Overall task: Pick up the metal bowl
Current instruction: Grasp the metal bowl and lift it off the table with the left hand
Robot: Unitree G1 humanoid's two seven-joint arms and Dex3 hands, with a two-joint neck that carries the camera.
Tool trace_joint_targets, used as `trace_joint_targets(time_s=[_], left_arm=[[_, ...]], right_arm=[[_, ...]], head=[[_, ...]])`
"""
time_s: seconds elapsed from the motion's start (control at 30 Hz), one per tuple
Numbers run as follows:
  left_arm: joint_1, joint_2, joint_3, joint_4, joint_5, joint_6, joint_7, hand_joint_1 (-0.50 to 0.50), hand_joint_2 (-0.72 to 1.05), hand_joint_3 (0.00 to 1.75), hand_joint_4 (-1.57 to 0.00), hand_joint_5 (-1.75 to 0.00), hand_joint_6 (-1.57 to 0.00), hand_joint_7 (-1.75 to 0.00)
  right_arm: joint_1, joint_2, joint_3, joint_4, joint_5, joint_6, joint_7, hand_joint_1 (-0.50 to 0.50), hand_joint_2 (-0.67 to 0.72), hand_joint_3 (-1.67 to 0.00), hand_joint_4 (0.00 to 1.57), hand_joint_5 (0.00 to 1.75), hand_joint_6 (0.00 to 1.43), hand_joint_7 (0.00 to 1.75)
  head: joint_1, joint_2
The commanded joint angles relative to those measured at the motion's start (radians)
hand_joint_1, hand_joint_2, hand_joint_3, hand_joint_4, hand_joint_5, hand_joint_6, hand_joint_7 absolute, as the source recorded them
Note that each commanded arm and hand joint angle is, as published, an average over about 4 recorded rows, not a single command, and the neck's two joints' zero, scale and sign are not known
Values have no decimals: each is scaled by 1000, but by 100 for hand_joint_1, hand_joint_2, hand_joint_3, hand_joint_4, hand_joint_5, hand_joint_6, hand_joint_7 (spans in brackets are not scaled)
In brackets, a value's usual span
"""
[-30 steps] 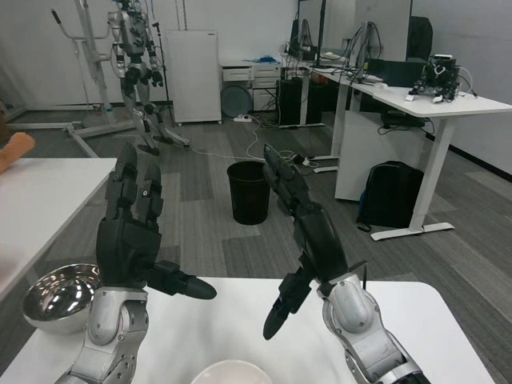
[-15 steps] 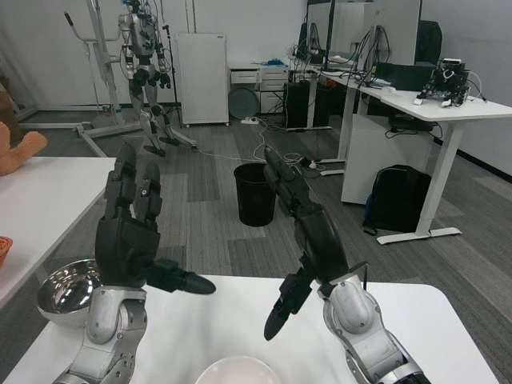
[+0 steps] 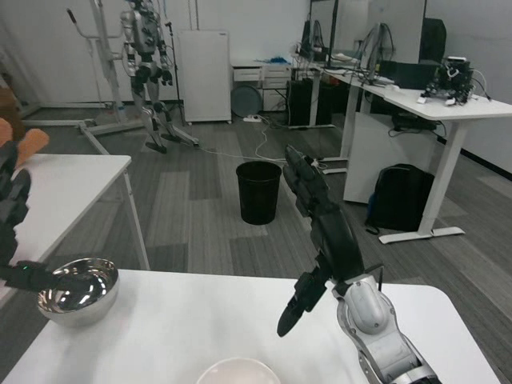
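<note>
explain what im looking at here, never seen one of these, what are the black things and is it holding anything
This is a humanoid robot's own view from a camera in its head, looking down over a white table. The black things are its hands. The right robot hand is raised over the table, fingers apart, holding nothing. The left robot hand is at the picture's left edge, only partly in view, reaching toward the metal bowl it should pick up; I cannot tell if it grips it. A white bowl's rim shows at the bottom. Behind is an office floor with a black bin.
</note>
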Motion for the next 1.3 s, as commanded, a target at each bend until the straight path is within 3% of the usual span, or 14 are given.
trace_joint_targets(time_s=[0.03,0.2,0.37,0.43,0.63,0.77,0.83,1.0,1.17,1.3], left_arm=[[15,-25,77,67,13,8,-38,-50,-28,0,0,0,0,0],[22,-32,92,188,-3,-40,-55,-50,-30,0,0,0,0,0],[23,-31,85,308,-11,-111,-62,-50,-33,0,0,0,0,0],[23,-29,81,355,-6,-125,-64,-50,-24,0,0,0,0,0],[23,-17,76,428,13,-124,-81,-50,-28,0,0,0,0,-2],[31,-15,90,427,26,-124,-87,-50,-28,0,0,0,0,0],[35,-15,95,426,32,-124,-89,-50,-28,0,0,0,0,0],[45,-15,120,426,48,-113,-96,-50,-28,0,0,0,0,0],[56,-14,155,426,67,-101,-102,-50,-28,0,0,0,0,0],[66,-10,184,425,67,-100,-102,-50,-28,0,0,0,0,-5]], right_arm=[[-12,1,-5,29,8,2,1,-42,63,0,0,0,0,0],[-16,3,3,44,12,1,1,-42,66,0,0,0,0,0],[-18,4,14,51,16,1,1,-42,60,0,0,0,0,0],[-19,5,20,53,16,1,1,-42,63,0,0,0,0,0],[-21,7,49,65,28,-4,1,-42,60,0,0,0,0,0],[-20,8,59,68,39,-7,1,-42,66,0,0,0,0,0],[-20,8,59,69,42,-9,1,-42,63,0,0,0,0,0],[-20,7,69,82,49,-14,1,-42,60,0,0,0,0,0],[-20,7,76,91,53,-17,2,-42,65,0,0,0,0,0],[-21,6,79,99,55,-22,2,-42,66,0,0,0,0,0]], head=[[6,-1],[3,-12],[38,-37],[89,-52],[247,-90],[320,-119],[361,-124],[507,-143],[730,-195],[805,-214]])
